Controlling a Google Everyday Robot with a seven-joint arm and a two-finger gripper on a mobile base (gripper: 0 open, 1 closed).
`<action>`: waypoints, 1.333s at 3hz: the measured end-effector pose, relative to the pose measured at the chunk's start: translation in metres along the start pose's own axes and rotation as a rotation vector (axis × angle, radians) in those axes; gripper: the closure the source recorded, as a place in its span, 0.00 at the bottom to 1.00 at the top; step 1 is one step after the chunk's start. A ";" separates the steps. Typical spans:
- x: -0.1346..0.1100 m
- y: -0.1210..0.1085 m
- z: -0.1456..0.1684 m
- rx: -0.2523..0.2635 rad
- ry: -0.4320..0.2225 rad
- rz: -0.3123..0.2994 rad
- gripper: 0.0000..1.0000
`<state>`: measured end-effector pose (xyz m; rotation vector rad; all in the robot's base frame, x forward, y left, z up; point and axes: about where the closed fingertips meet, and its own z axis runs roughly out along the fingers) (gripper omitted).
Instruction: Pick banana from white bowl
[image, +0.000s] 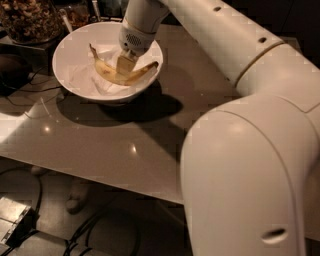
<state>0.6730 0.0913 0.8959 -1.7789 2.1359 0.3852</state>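
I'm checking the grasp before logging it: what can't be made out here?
Camera view, banana middle: covered by the gripper, low inside the white bowl.
Camera view, bowl's far rim: partly behind the arm.
Camera view, container of brown bits: cut by the top edge.

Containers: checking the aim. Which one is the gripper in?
The white bowl, wide and glossy: the gripper is down in it, at the banana. The dark nut container stands beyond it.
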 end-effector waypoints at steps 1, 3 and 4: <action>0.001 0.041 -0.044 0.032 -0.060 -0.085 1.00; 0.026 0.122 -0.101 0.073 -0.084 -0.168 1.00; 0.029 0.123 -0.100 0.072 -0.081 -0.163 1.00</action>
